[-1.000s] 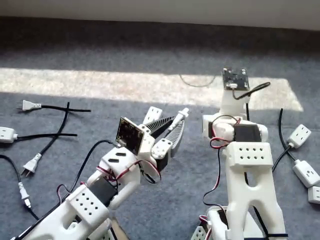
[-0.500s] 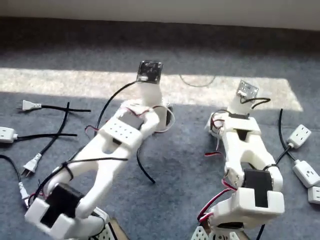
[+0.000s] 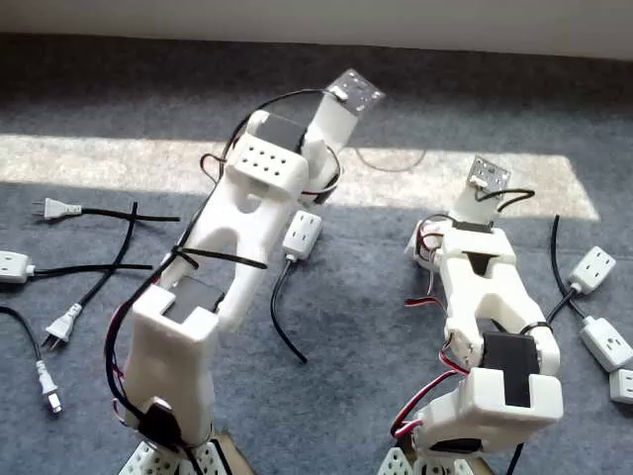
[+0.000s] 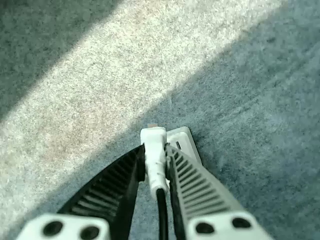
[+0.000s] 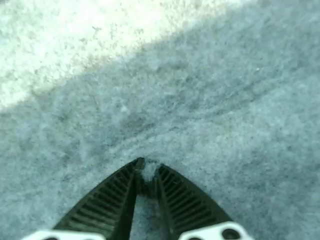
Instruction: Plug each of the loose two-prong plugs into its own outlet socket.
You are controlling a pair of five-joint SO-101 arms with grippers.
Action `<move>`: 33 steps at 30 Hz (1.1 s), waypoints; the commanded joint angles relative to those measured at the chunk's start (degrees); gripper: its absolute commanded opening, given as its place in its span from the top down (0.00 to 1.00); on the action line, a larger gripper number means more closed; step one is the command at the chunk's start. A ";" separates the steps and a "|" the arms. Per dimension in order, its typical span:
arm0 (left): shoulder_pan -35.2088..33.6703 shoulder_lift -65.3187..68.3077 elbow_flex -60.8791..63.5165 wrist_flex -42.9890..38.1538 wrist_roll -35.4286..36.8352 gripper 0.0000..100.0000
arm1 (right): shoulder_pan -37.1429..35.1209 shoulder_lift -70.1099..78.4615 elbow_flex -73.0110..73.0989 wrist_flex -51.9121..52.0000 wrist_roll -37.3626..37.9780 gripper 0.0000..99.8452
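Note:
My left gripper (image 4: 154, 150) is shut on a narrow white two-prong plug (image 4: 153, 162), whose black cord runs back between the fingers. Its tip hangs just beside a white outlet socket (image 4: 183, 143) lying on the grey carpet. In the high view that outlet socket (image 3: 302, 233) lies against the left arm (image 3: 242, 223), trailing a black cord toward the front. My right gripper (image 5: 146, 167) is shut with nothing in it, its tips low over bare carpet. The right arm (image 3: 485, 297) stands right of centre. Loose plugs (image 3: 51, 208) (image 3: 61, 327) (image 3: 47, 388) lie at the far left.
Another socket (image 3: 12, 265) sits at the left edge. Three more sockets (image 3: 593, 267) (image 3: 605, 341) (image 3: 623, 384) with black cords lie at the right edge. A sunlit band (image 3: 119, 163) crosses the carpet behind the arms. A thin wire loop (image 3: 391, 158) lies there.
The left arm has stretched out away from the front and swung left, carrying the plug, and the socket beside it has come into sight. The right arm folded lower a second ago, then held.

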 commanded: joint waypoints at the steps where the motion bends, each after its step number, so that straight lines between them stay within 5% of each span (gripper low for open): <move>1: -0.22 7.08 -15.60 10.11 -15.74 0.99 | -0.92 0.13 -2.51 -0.48 -0.35 0.99; 9: 0.57 13.49 -28.79 21.45 -38.95 0.99 | -0.92 0.22 -2.51 -0.48 -0.35 0.99; 22: -1.45 12.97 -15.25 21.36 -73.32 0.99 | -0.92 0.22 -2.51 -0.57 -0.35 0.99; 33: -2.15 13.14 -15.34 15.30 -75.60 0.99 | -0.92 0.22 -2.59 -0.57 -0.35 0.99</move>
